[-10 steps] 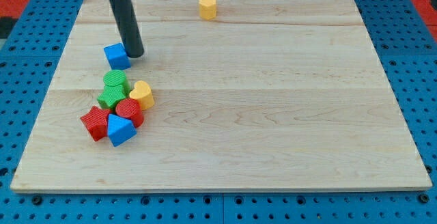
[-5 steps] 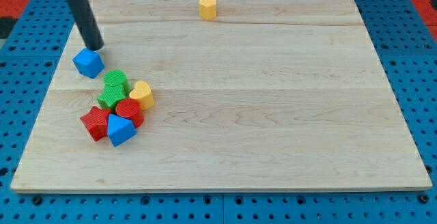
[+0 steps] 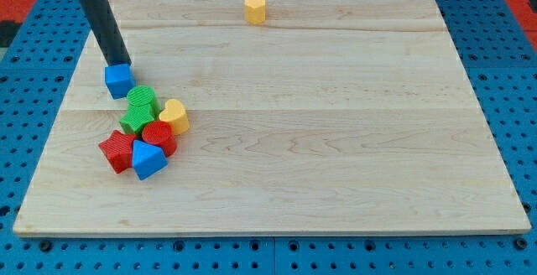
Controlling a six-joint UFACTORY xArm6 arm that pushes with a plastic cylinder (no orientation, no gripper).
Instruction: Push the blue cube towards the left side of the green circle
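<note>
Pushing the blue cube [image 3: 118, 80] down toward the green circle [image 3: 143, 99]: my tip [image 3: 119, 62] touches the cube's top edge, on the side away from the cluster.

The arm ends in a bare rod, with no hand to open or close. The cube lies on the desk [image 3: 336, 141] just up-left of the green circle, so contact from above suits a downward push along the circle's left side.

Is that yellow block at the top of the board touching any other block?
No, the yellow block sits alone near the board's top edge, far from the cluster at the view's lower left.
</note>
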